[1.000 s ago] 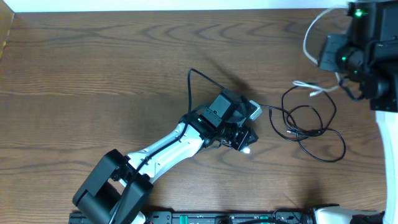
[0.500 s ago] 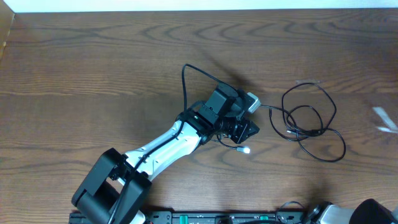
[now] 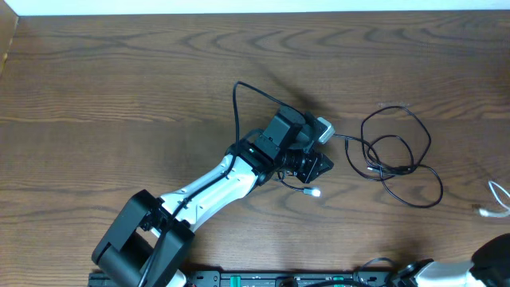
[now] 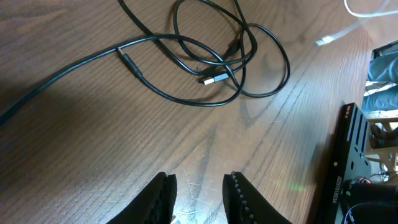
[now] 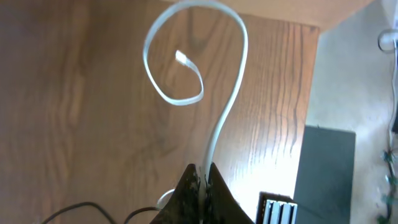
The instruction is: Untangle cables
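The black cable point(image 3: 396, 163) lies in loose overlapping loops on the table, right of centre. In the left wrist view these loops point(image 4: 205, 56) fill the top, with a small plug point(image 4: 214, 79) inside them. My left gripper point(image 3: 317, 169) hovers just left of the loops, and it point(image 4: 199, 180) is open with bare wood between the fingers. My right gripper point(image 5: 203, 169) is shut on the white cable point(image 5: 227, 106), which curls up into a loop ending in a plug point(image 5: 180, 58). Overhead, only a short piece of white cable point(image 3: 497, 199) shows at the right edge, apart from the black one.
The left arm's own black wire point(image 3: 237, 104) arches up behind its wrist. A black rail point(image 3: 279, 279) runs along the table's front edge. The table's right edge point(image 5: 314, 93) drops off beside the white cable, with a dark box point(image 5: 323, 168) below it.
The right gripper has swung from the top right corner out of the overhead view, carrying the white cable to the lower right edge. The left arm shifted slightly and then stayed still.
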You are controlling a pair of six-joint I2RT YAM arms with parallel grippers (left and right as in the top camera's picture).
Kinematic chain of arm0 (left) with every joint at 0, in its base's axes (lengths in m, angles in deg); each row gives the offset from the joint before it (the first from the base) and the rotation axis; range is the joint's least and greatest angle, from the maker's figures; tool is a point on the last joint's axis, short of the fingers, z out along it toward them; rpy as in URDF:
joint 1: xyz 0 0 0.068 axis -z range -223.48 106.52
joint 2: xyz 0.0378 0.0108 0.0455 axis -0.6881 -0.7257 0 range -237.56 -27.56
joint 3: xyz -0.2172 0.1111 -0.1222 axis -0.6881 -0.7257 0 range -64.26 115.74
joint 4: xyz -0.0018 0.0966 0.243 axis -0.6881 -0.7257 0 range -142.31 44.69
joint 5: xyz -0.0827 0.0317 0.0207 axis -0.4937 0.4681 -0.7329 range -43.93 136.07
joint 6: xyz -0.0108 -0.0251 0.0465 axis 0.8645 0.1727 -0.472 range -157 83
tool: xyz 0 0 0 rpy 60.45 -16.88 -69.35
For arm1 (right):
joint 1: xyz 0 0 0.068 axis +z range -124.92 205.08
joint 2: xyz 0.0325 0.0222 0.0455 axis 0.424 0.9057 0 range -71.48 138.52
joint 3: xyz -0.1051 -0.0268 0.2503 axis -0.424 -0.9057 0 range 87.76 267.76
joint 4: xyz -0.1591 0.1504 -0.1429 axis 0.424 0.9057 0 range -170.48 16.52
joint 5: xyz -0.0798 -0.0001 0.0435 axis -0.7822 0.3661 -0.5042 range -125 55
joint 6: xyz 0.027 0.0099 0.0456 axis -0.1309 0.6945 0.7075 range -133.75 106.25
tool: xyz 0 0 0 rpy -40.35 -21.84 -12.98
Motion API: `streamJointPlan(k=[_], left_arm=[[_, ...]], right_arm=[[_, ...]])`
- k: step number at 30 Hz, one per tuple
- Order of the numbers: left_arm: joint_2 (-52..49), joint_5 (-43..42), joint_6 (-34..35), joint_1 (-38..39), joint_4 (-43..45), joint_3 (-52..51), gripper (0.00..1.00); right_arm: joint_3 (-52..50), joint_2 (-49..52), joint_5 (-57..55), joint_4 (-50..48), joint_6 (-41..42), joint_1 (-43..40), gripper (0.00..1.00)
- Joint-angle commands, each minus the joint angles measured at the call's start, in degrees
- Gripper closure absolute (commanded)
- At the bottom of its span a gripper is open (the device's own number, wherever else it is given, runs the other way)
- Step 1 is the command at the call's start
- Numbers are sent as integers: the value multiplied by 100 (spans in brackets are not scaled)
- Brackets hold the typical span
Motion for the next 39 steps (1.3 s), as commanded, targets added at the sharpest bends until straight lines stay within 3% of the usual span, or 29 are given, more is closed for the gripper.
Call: streamJointPlan(k=[1, 10, 22, 27, 32, 33, 35, 39], left_arm=[[-20, -74, 4, -9, 4, -68, 70], [-20, -70, 2, -9, 181, -68, 70], [-20, -50, -20, -9, 201, -68, 70], [-20, -7, -22, -9, 205, -68, 70], [-20, -7, -22, -9, 199, -68, 70], [-20, -7, -22, -9, 199, -68, 70], [-20, -9, -22, -9, 181, -68, 70], [-20, -9, -22, -9, 153, -68, 70]], right_arm=[[37, 376, -7, 44, 164, -245, 99], [-737, 662, -109, -586, 341, -1161, 99], [-3289, 662, 15, -3178, 184, -1204, 99], [-3746, 673, -7, -3744, 186, -1207, 88], [-3794, 673, -4, -3792, 188, -1211, 85], [-3794, 673, -4, -3790, 188, -1211, 83], [-3794, 673, 46, -3788, 188, -1211, 68], [-3781, 673, 118, -3748, 188, -1204, 17]])
